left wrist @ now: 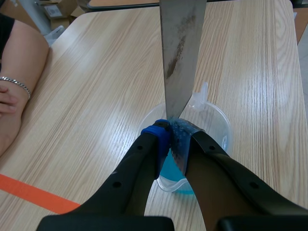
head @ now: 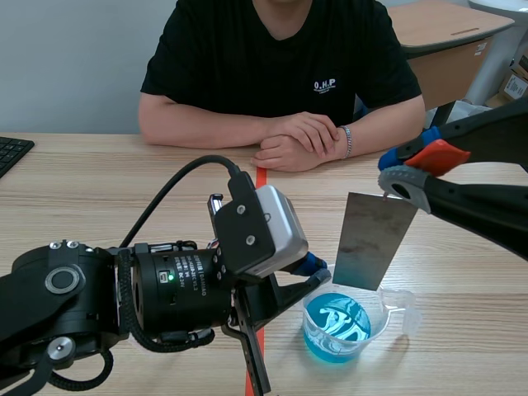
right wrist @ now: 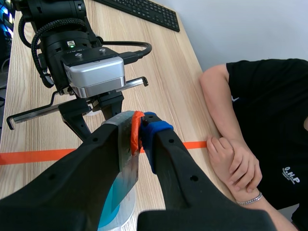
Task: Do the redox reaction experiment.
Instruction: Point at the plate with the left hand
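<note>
A clear plastic beaker (head: 338, 323) of blue liquid stands on the table at the near right. My left gripper (head: 318, 276) is by its far-left rim, and in the left wrist view this gripper (left wrist: 174, 132) is shut above the beaker's opening. A grey metal sheet (head: 373, 239) hangs upright over the beaker's far rim from my right gripper (head: 410, 169), which is shut on its top corner. Seen from the left wrist, the sheet (left wrist: 182, 48) ends just ahead of my fingertips. My right gripper (right wrist: 140, 129) pinches the sheet (right wrist: 126, 166) above the beaker (right wrist: 113, 204).
A person sits across the table with folded hands (head: 297, 140) resting on it. A black keyboard (head: 12, 153) lies at the far left edge. An orange tape line (head: 261, 175) runs down the middle. Bare wood lies right of the beaker.
</note>
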